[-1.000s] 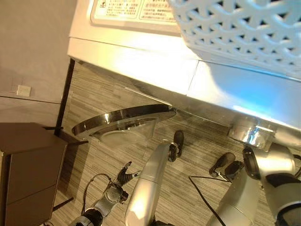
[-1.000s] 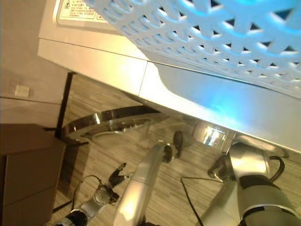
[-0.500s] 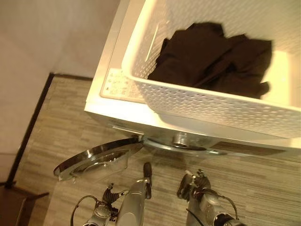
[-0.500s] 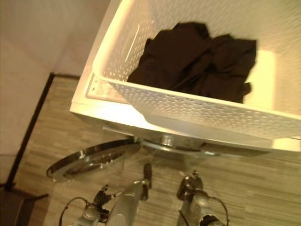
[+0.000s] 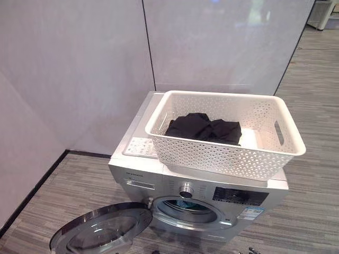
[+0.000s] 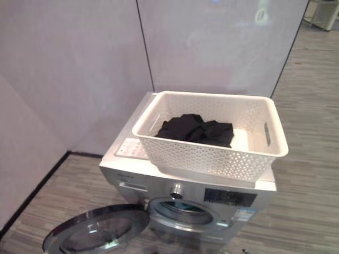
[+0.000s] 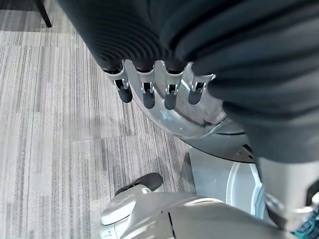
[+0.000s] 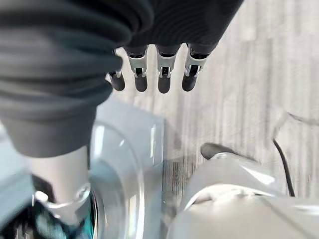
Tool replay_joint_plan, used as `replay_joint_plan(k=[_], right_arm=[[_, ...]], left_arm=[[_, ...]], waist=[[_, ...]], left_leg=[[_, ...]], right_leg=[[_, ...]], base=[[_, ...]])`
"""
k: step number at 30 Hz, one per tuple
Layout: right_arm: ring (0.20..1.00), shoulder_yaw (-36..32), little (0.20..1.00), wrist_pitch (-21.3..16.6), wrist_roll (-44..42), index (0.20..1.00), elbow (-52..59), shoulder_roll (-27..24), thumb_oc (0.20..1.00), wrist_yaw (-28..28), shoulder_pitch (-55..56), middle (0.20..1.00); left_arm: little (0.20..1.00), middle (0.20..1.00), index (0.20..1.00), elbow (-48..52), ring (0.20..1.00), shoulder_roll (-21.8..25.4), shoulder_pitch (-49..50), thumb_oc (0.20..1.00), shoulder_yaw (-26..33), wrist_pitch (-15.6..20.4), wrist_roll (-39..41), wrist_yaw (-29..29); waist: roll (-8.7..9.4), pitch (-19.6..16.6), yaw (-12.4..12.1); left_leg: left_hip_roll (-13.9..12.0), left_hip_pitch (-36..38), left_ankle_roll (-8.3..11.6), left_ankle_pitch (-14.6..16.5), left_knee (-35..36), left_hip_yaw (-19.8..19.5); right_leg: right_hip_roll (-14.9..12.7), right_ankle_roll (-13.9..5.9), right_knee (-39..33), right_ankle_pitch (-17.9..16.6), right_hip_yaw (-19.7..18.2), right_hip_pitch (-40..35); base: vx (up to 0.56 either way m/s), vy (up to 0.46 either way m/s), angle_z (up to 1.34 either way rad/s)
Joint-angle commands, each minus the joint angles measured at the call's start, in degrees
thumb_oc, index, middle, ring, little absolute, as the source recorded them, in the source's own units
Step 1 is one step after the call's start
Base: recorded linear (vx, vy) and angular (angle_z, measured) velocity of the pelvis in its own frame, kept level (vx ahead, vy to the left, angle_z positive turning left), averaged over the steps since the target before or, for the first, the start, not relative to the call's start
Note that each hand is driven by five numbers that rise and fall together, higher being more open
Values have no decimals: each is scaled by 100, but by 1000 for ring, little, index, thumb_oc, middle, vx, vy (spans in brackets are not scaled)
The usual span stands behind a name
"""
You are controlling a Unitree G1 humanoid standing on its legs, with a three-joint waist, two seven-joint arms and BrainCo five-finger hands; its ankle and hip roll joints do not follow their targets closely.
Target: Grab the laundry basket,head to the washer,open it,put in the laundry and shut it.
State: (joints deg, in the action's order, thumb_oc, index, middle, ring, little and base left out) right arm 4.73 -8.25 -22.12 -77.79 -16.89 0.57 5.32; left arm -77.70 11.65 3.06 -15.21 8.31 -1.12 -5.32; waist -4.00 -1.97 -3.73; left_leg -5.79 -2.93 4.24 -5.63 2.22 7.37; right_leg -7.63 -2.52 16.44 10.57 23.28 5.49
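A white lattice laundry basket (image 5: 222, 159) stands on top of the silver washer (image 5: 139, 181). Dark laundry (image 5: 204, 127) lies bunched in the basket's left half. The washer's round glass door (image 5: 100, 230) hangs wide open, swung out to the left and down, and the drum opening (image 5: 186, 209) is uncovered. In the left wrist view my left hand (image 7: 157, 82) hangs over the floor with relaxed fingers and nothing in it, the door's chrome rim (image 7: 194, 130) just past them. My right hand (image 8: 162, 67) hangs the same way, open and empty, beside the washer's front (image 8: 124, 164).
Pale wall panels (image 5: 79, 69) stand behind and left of the washer, meeting the floor at a dark skirting line (image 5: 32, 193). Grey striped flooring (image 5: 312, 121) stretches to the right and in front of the machine.
The camera has swung up from a steep downward look to a level view of the washer and basket, so my arms have almost left the eye views. Basket, laundry and door stay in place.
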Motion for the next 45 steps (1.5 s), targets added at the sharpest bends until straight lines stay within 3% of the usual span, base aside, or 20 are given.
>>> replay_joint_plan(k=[1, 11, 12, 18, 19, 20, 22, 23, 24, 25, 26, 27, 30, 32, 33, 34, 35, 40, 43, 45], right_arm=[[1000, -873, 1000, 60, -1832, 1000, -248, 167, 1000, 309, -274, 1000], [1000, -2595, 1000, -153, -3734, 1000, 22, -543, 1000, 392, -125, 1000], [1000, -2954, 1000, -395, -3848, 1000, 583, -945, 1000, 310, -83, 1000], [1000, -3708, 1000, -932, -3383, 1000, 2792, -2053, 1000, 111, 198, 1000], [1000, -3966, 1000, -1126, -2931, 1000, 3577, -2402, 1000, -97, 290, 1000], [1000, -4084, 1000, -1191, -2095, 1000, 4365, -3347, 1000, -228, 156, 1000], [1000, -4085, 1000, -1179, -2077, 1000, 4381, -3352, 1000, -249, 147, 1000], [1000, -4074, 1000, -1219, -1333, 1000, 5169, -4165, 1000, -403, -154, 1000], [1000, -3971, 1000, -1271, -1327, 1000, 5150, -4269, 1000, -569, -376, 1000], [1000, -3822, 1000, -1229, -1019, 1000, 5548, -4569, 1000, -458, -545, 1000], [1000, -2984, 1000, -1185, -322, 1000, 5961, -5719, 1000, -298, -1700, 1000], [1000, -2381, 1000, -1141, -467, 1000, 5822, -6083, 1000, 0, -2227, 1000], [1000, -1655, 1000, -1047, -814, 1000, 5590, -6322, 1000, 333, -2879, 1000], [1000, -643, 1000, -880, -1236, 1000, 5364, -6484, 1000, 789, -3780, 1000], [1000, 1962, 1000, -447, -54, 1000, 4763, -6826, 1000, 961, -6115, 1000], [1000, 3113, 1000, -376, -33, 1000, 4471, -6538, 1000, 1031, -7132, 1000], [1000, 3594, 1000, -318, 271, 1000, 4320, -6466, 1000, 1007, -7464, 1000], [1000, 4205, 1000, -329, 791, 1000, 4388, -6213, 1000, 1093, -7808, 1000], [1000, 4729, 1000, -335, 1448, 1000, 5273, -6296, 1000, 1531, -7649, 1000], [1000, 4589, 1000, -339, 1390, 1000, 5425, -6296, 1000, 1581, -7398, 1000]], left_arm=[[1000, 1000, 1000, -179, 1000, -146, -104, 1000, 516, -77, 231, 268], [1000, 1000, 1000, -326, 1000, -344, 93, 1000, 587, -82, 383, 354], [1000, 1000, 1000, -364, 1000, -290, 108, 1000, 664, -89, 374, 336], [1000, 1000, 1000, -346, 1000, -170, 72, 1000, 865, -79, 394, 356], [1000, 1000, 1000, -305, 1000, -160, 75, 1000, 909, -92, 405, 423], [1000, 1000, 1000, -260, 1000, -105, 52, 1000, 886, -94, 354, 508], [1000, 1000, 1000, -260, 1000, -118, 45, 1000, 891, -96, 353, 507], [1000, 1000, 1000, -205, 1000, -82, 7, 1000, 826, -103, 308, 583], [1000, 1000, 1000, -209, 1000, -83, -24, 1000, 773, -116, 300, 584], [1000, 1000, 1000, -179, 1000, -79, -20, 1000, 741, -121, 302, 598], [1000, 1000, 1000, -67, 1000, -26, -31, 1000, 502, -107, 219, 667], [1000, 1000, 1000, -48, 1000, 38, 5, 1000, 429, -101, 225, 705], [1000, 1000, 1000, -42, 1000, 79, 51, 1000, 424, -114, 217, 727], [1000, 1000, 1000, -35, 1000, 105, 103, 1000, 362, -131, 217, 795], [1000, 1000, 1000, -46, 1000, 349, 189, 1000, 154, -151, 290, 1001], [1000, 1000, 1000, -5, 1000, 260, 235, 1000, 282, -132, 417, 923], [1000, 1000, 1000, 61, 1000, 280, 238, 1000, 375, -120, 543, 865], [1000, 1000, 1000, 77, 1000, 227, 407, 1000, 369, -128, 482, 917], [1000, 1000, 1000, -177, 1000, 343, 506, 1000, 848, -262, 429, 1044], [1000, 1000, 1000, -165, 1000, 306, 504, 1000, 864, -244, 419, 1081]], waist=[[238, 311, 71], [309, 75, 308], [345, 59, 361], [413, -2, 473], [431, -26, 499], [488, -28, 497], [471, -37, 498], [518, -46, 470], [538, -58, 443], [571, -51, 409], [718, -83, 182], [791, -77, 76], [837, -85, 47], [873, -96, 24], [1103, -58, -237], [1020, -81, -204], [1038, -45, -269], [1012, -45, -369], [1052, -54, -450], [1052, -78, -454]], left_leg=[[422, 104, -26, -99, 278, 125], [388, 355, -71, 67, 278, 252], [384, 394, -63, 101, 278, 276], [369, 335, -60, 112, 278, 325], [366, 322, -68, 135, 278, 345], [367, 353, -70, 172, 278, 384], [362, 325, -75, 151, 278, 388], [369, 334, -83, 170, 278, 421], [371, 329, -88, 179, 278, 424], [376, 362, -87, 201, 278, 436], [385, 335, -92, 203, 278, 422], [385, 310, -82, 181, 278, 408], [383, 262, -72, 146, 278, 395], [381, 231, -63, 131, 278, 382], [404, 267, -58, 150, 278, 357], [419, 226, -65, 129, 278, 305], [424, 232, -60, 124, 278, 265], [439, 211, -96, 124, 278, 183], [449, 266, -107, 160, 278, 134], [453, 235, -111, 150, 278, 114]], right_leg=[[107, -367, -1582, -916, -66, -855], [131, -416, -1497, -908, -219, -968], [124, -443, -1472, -890, -246, -982], [126, -485, -1529, -974, -298, -916], [129, -502, -1560, -1007, -337, -890], [124, -530, -1570, -1014, -396, -890], [129, -525, -1580, -1043, -397, -864], [131, -546, -1609, -1077, -455, -851], [133, -547, -1616, -1087, -459, -848], [131, -559, -1616, -1078, -478, -866], [130, -586, -1696, -1137, -481, -870], [124, -587, -1712, -1162, -459, -864], [125, -582, -1746, -1200, -431, -843], [125, -579, -1750, -1217, -409, -826], [120, -593, -1790, -1247, -389, -885], [114, -591, -1804, -1267, -351, -868], [106, -592, -1797, -1263, -314, -896], [103, -601, -1816, -1279, -270, -924], [82, -596, -1804, -1228, -229, -1002], [75, -593, -1820, -1234, -210, -991]], base=[[75, -12, -13], [54, 2, -12], [0, 0, 0], [5, 6, -2], [3, 35, -20], [3, 35, -25], [-3, 23, -17], [10, 27, -30], [21, 38, -25], [24, 32, -13], [6, 29, 8], [-14, 19, -21], [-18, -6, 0], [-9, 20, 13], [-6, 49, 5], [-14, 40, 11], [-21, 7, 24], [-10, 13, 22], [10, 11, 2], [5, 16, -6]])
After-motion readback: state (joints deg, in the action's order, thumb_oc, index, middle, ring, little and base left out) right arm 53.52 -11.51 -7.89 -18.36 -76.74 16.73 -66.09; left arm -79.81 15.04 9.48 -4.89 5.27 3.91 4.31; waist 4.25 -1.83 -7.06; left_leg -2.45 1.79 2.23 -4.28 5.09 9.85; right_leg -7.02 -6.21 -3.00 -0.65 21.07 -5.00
